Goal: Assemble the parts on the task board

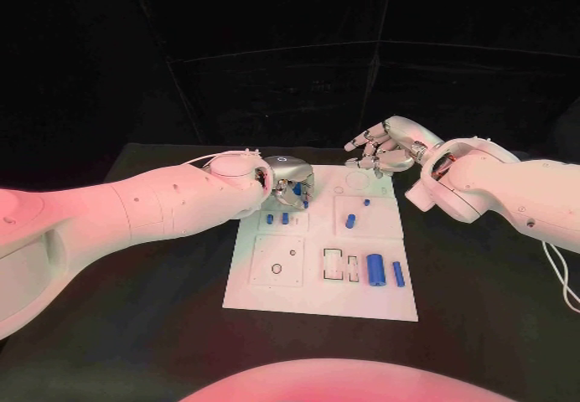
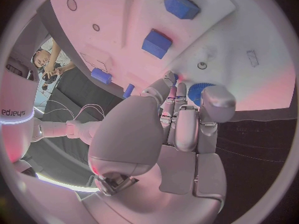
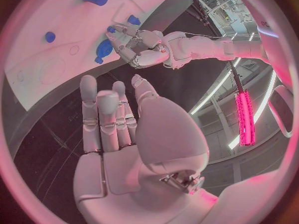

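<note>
Task looking early to midway, my read: several blue parts are sitting loose on the task board (image 1: 260,293), and two rectangular slots (image 1: 339,265) in the near right panel are showing empty; I can't tell which of the small pieces count as seated.

Left hand (image 1: 287,186) is hovering over the board's far left corner, fingers curled down toward a round blue part (image 2: 201,92); the left wrist view is showing the fingertips (image 2: 169,79) right at that part, but whether they are pinching it or just touching it I can't tell.

Right hand (image 1: 385,148) is hanging above the far right edge of the board, fingers apart and gently bent, holding nothing; right wrist view is confirming a bare palm.

Parts on the board: a fat blue cylinder (image 1: 376,269) lying beside a thinner blue rod (image 1: 399,274) in the near right panel; a short blue peg (image 1: 350,221) in the far right panel with a tiny blue piece (image 1: 366,202) beyond it; two small blue pieces (image 1: 277,219) in the far left panel, near the left hand.

Materials: board is reading as a flat matte white plate, split into raised square panels with holes and cutouts; parts are looking like smooth hard plastic, rounded, likely to roll if nudged; hands are silver metal, arms glossy white shell; table (image 1: 133,335) is matte black.
</note>
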Controlling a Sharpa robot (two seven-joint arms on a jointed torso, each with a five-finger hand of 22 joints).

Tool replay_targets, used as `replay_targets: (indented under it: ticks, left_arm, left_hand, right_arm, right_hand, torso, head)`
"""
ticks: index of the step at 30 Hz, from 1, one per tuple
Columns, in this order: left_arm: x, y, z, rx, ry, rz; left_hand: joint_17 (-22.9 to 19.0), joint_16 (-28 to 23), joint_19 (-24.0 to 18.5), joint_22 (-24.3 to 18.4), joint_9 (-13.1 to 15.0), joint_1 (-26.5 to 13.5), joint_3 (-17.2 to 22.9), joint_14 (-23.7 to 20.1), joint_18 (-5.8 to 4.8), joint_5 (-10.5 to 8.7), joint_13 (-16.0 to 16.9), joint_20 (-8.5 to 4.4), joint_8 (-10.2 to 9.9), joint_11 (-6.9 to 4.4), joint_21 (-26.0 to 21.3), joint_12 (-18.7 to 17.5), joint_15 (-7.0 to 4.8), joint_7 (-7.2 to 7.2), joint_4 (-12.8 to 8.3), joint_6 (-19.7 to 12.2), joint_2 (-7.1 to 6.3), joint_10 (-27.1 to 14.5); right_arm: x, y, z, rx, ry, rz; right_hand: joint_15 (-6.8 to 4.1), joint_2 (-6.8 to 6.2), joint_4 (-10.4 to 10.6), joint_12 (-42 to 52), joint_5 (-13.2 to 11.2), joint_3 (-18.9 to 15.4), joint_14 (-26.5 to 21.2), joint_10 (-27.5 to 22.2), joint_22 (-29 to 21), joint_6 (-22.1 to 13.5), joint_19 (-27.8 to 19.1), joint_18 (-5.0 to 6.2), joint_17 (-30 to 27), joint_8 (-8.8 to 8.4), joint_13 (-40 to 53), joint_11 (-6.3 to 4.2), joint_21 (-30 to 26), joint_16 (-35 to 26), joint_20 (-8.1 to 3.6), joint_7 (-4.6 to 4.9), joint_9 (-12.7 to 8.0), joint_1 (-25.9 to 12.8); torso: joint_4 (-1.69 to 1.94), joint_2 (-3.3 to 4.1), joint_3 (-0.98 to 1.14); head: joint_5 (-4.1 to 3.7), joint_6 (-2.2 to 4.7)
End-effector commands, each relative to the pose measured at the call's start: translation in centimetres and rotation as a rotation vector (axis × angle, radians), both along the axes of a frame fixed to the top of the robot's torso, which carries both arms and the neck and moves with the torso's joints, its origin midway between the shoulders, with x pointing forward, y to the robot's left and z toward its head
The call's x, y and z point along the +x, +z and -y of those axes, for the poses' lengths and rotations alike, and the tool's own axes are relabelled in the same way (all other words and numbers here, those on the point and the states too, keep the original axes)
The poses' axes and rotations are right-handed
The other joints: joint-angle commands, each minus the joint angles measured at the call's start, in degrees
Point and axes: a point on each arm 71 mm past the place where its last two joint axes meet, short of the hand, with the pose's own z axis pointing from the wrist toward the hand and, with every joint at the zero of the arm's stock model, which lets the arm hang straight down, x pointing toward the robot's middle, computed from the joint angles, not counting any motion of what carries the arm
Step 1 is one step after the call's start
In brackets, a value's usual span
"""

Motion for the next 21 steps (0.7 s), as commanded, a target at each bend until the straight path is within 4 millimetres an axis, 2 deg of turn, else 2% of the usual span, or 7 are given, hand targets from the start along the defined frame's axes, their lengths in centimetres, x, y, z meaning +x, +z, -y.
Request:
replay_targets:
  ticks: [1, 16, 21]
  left_arm:
    - [0.08, -0.05, 0.03, 0.017, -0.003, -0.008]
    - [0.08, -0.27, 0.37, 0.034, -0.014, -0.030]
    - [0.10, -0.31, 0.38, 0.036, -0.014, -0.031]
  left_hand:
    - [-0.15, -0.11, 0.49, 0.17, -0.10, -0.65, 0.57, 1.46, -0.89, -0.09, -0.05, -0.02, -0.37, -0.03, 0.31, -0.34, -0.29, 0.02, -0.03, 0.45, 0.09, 0.45]
    - [-1.13, -0.14, 0.93, 2.53, -0.14, -1.51, 3.02, 1.41, -1.33, -0.07, 0.05, -0.33, -0.81, -0.49, 2.80, -1.81, -0.66, -0.33, -0.76, 2.44, -0.01, 3.08]
    - [-1.30, -0.13, 0.93, 2.69, -0.13, -1.77, 3.51, 1.40, -1.35, -0.09, 0.07, -0.39, -0.88, -0.57, 2.92, -2.16, -0.71, -0.37, -0.86, 2.86, 0.02, 3.59]
  right_arm:
    - [0.03, 0.24, -0.11, 0.006, 0.001, 0.018]
    - [-0.01, 0.28, -0.17, 0.008, 0.002, 0.021]
    - [0.01, 0.30, -0.16, 0.010, 0.001, 0.024]
  right_hand:
    - [-0.01, -0.02, 0.33, -0.32, 0.26, -0.11, -0.51, -0.58, -0.96, -0.46, -0.44, 0.80, -0.83, 0.32, -0.38, -0.01, -0.85, -1.08, 0.04, 0.03, -0.02, 0.74]
    - [-0.01, -0.09, 0.46, -0.61, 0.28, -0.06, -0.48, -0.57, -1.74, -0.48, -0.61, 0.89, -1.40, 0.33, -0.86, -0.01, -1.63, -2.05, 0.04, 0.04, -0.03, 0.81]
    - [0.09, -0.27, 0.91, -2.55, 0.30, 0.21, -1.60, -1.10, -4.38, -0.63, -1.60, 1.18, -6.28, 0.32, -3.10, 0.09, -4.45, -8.00, 0.12, 0.11, -0.04, 1.06]
  torso:
    - [0.01, 0.00, -0.02]
    - [0.05, -0.02, 0.02]
    - [0.07, -0.05, 0.03]
  head:
    - [-0.01, -0.04]
    - [-0.06, -0.23]
    - [-0.09, -0.25]
